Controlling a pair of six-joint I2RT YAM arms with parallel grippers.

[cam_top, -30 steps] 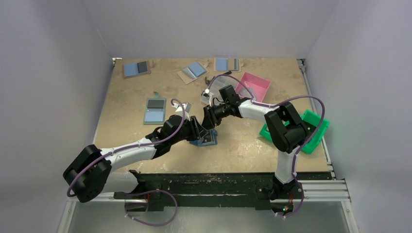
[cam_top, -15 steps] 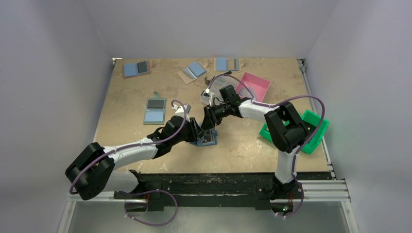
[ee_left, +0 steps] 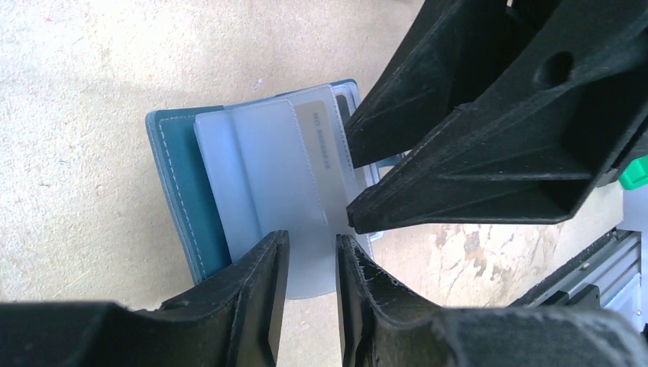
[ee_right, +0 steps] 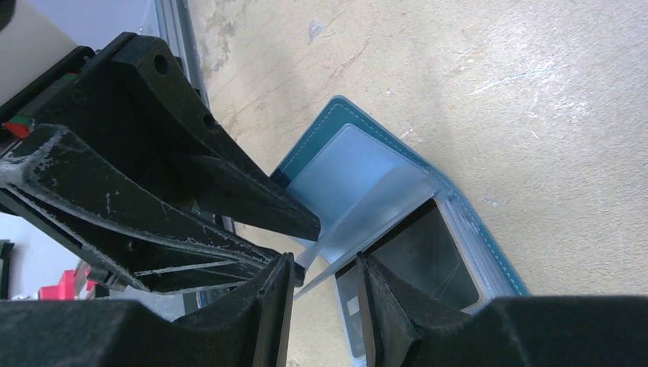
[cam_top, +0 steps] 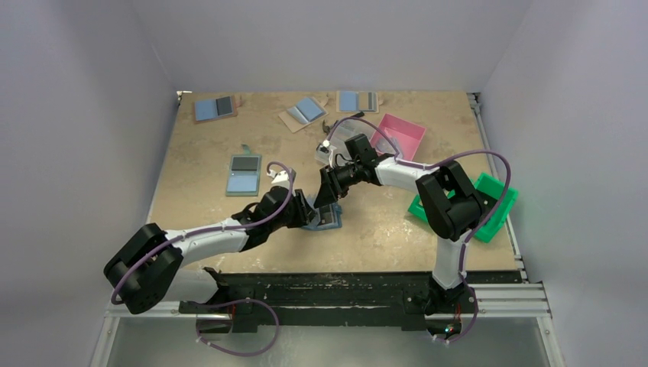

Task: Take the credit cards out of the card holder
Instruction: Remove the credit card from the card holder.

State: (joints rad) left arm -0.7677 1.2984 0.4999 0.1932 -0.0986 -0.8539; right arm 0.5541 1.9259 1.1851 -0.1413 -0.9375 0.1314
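Since it is crowded from both sides in the top view, the card holder (ee_left: pixel 183 191) is mostly hidden there. It is seen lying open on the surface (ee_left: pixel 84 92), mid-table. Teal edging, clear sleeves (ee_left: pixel 260 176) and a pale printed card (ee_left: pixel 321 134), partly covered, are made out. The left claw (ee_left: pixel 311 238) and right claw (ee_right: pixel 325 264) are each held slightly parted astride a sleeve, with nothing clamped.

White walls (cam_top: pixel 321 38), tan tabletop (cam_top: pixel 397 229) w/ metal rail (cam_top: pixel 504 294) front.
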